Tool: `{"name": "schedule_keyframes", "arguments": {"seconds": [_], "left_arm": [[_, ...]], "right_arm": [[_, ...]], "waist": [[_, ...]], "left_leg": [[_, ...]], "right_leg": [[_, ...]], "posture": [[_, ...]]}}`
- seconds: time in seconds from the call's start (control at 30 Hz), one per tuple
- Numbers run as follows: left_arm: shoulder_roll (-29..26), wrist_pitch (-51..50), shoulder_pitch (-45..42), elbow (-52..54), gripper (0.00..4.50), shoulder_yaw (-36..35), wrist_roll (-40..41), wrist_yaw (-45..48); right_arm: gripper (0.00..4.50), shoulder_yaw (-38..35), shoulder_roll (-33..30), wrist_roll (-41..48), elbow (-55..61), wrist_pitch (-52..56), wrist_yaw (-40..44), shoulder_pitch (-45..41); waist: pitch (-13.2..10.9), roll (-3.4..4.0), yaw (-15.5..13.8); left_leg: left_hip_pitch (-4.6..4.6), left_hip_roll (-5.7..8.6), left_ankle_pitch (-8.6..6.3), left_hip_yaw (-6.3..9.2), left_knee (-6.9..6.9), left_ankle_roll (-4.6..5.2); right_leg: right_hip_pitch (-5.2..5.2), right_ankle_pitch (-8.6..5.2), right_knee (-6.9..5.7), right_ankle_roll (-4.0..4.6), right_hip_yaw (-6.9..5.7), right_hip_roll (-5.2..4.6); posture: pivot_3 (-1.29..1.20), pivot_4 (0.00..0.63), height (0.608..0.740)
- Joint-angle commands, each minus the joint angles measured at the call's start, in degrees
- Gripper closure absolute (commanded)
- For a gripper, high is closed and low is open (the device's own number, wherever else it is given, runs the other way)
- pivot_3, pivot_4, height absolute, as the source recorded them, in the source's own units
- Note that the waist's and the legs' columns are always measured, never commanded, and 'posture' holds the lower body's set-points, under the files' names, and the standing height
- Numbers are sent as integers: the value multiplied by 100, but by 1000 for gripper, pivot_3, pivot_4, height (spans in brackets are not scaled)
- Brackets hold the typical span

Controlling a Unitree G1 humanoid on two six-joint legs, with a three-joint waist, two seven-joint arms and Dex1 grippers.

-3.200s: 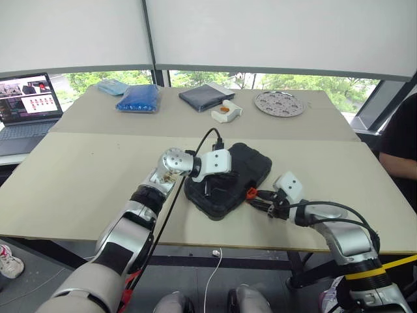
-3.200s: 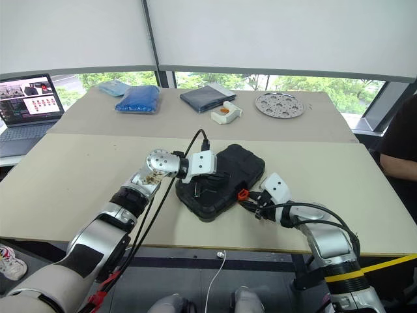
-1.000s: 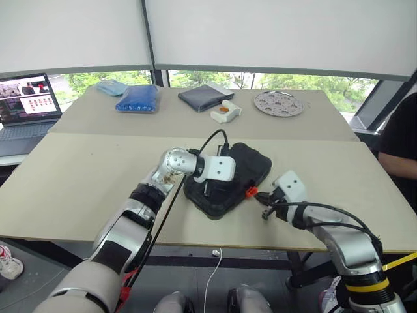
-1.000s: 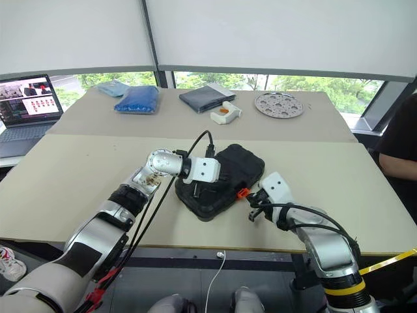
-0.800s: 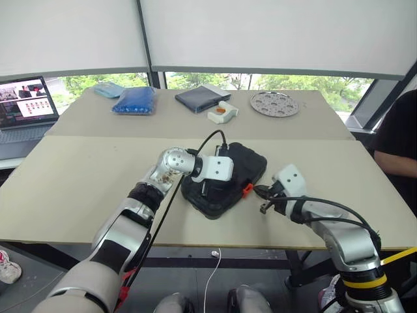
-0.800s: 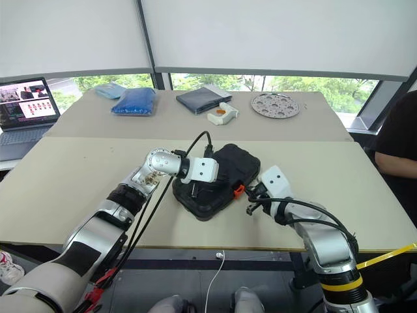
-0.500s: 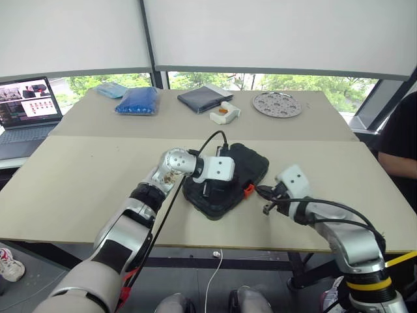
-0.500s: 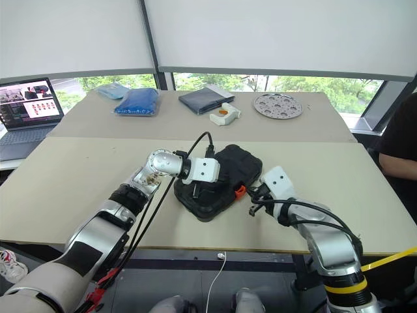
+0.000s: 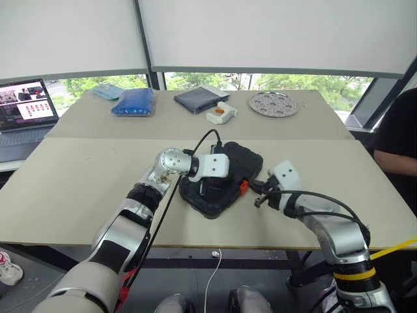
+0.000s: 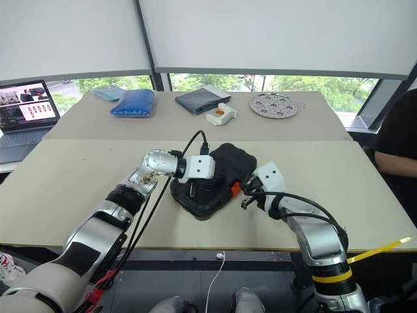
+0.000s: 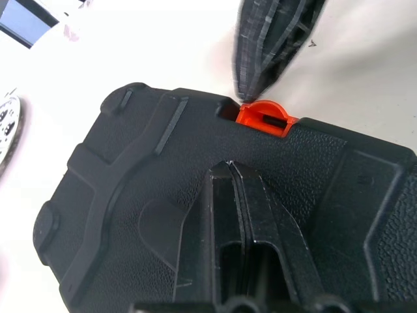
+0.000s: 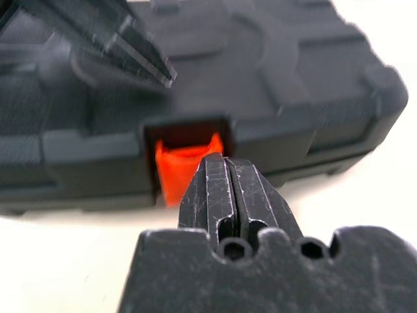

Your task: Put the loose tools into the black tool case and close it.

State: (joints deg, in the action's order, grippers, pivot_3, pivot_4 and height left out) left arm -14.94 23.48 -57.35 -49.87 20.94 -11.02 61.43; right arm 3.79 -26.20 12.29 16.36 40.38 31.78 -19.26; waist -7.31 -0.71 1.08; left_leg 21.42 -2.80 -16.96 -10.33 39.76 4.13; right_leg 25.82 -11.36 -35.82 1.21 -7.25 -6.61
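Observation:
The black tool case (image 9: 225, 171) lies closed in the middle of the near table, its orange latch (image 9: 242, 187) on the side facing my right arm. My left gripper (image 9: 203, 190) is shut, its fingertips (image 11: 229, 173) pressed down on the textured lid. My right gripper (image 9: 253, 193) is shut too. Its tips (image 12: 225, 171) sit right at the orange latch (image 12: 186, 168), touching it or almost so. In the left wrist view those right fingers (image 11: 267, 45) come down onto the latch (image 11: 264, 117). The loose tools are out of view.
On the far table lie a dark navy pouch (image 9: 199, 99), a blue bag (image 9: 133, 102), a white-and-orange object (image 9: 220, 115) and a round perforated metal plate (image 9: 273, 104). A laptop (image 9: 26, 111) stands at the left. A person (image 9: 399, 137) sits at the right edge.
My right gripper has moved a little left, closing the gap to the orange latch. My left gripper has stayed on the lid.

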Motion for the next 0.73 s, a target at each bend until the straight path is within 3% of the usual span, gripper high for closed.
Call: {"name": "schedule_keyframes", "arguments": {"seconds": [0.03,0.07,0.17,0.3,0.47,0.53,0.73], "left_arm": [[-109,-467,383,-436,4500,-15,-60,-29],[-160,-675,372,-382,4235,-180,105,29],[-537,-1413,341,-51,3450,-746,719,334],[-1638,-2619,500,899,2023,-1553,1693,1255],[-3100,-4368,745,2250,183,-2137,2559,2208],[-3467,-4640,948,2603,0,-2263,2716,2371],[-3712,-4704,1346,2933,0,-2522,2876,2168]], "right_arm": [[4487,-245,-247,159,391,-52,173,141],[4500,-412,-372,255,493,6,256,225],[3711,-1098,-939,772,747,47,843,509],[2367,-2161,-2156,1546,589,-163,2278,767],[635,-2979,-3364,2218,-250,-53,3736,790],[90,-3063,-3623,2310,-543,-84,4019,754],[90,-3001,-3886,2391,-822,-234,4476,797]], "waist": [[3,6,-27],[4,8,-34],[-9,-11,-19],[-87,-39,167],[-211,-63,88],[-213,-66,2],[-216,-62,-142]], "left_leg": [[0,1,0,0,-2,0],[3,1,0,0,-2,0],[46,4,3,1,1,7],[78,-1,30,0,1,40],[93,-3,52,11,-13,-46],[127,-2,56,12,0,-51],[148,39,29,11,19,-5]], "right_leg": [[13,0,1,0,0,-1],[19,-1,1,1,0,-1],[29,1,1,-1,1,-1],[62,9,-2,8,4,16],[86,-13,-10,44,-3,52],[109,-12,-10,47,-10,58],[108,-25,-5,16,-14,24]], "posture": [[0,150,718],[0,150,718],[0,150,718],[0,150,718],[0,150,718],[0,150,718],[0,150,718]]}}
